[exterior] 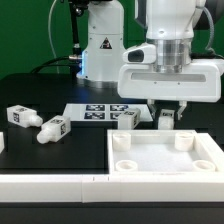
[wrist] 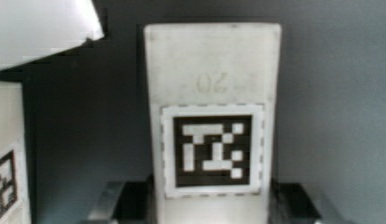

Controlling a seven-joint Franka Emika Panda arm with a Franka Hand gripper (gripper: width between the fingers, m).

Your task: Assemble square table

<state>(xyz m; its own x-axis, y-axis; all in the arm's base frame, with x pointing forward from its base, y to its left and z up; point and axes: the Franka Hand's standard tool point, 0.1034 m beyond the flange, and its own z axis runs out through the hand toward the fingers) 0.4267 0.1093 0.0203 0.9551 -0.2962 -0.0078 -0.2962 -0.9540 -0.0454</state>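
The white square tabletop (exterior: 165, 170), with a raised rim and round corner sockets, lies at the front on the exterior view's right. My gripper (exterior: 169, 110) hangs just behind its far rim. It is shut on a short white leg (exterior: 167, 119) with a black-and-white tag. In the wrist view this leg (wrist: 211, 90) fills the middle, its tag facing the camera, and the gripper (wrist: 211, 197) has dark fingers (wrist: 133, 195) against both of its sides. I cannot tell whether the leg touches the table. Another leg (exterior: 127, 118) lies beside it. Two more legs (exterior: 20, 116) (exterior: 50, 129) lie to the exterior view's left.
The marker board (exterior: 95, 111) lies flat behind the legs. A long low white border bar (exterior: 50, 186) runs along the front. The arm's base (exterior: 100, 45) stands at the back. In the wrist view, parts of other white pieces (wrist: 39, 35) show at one side.
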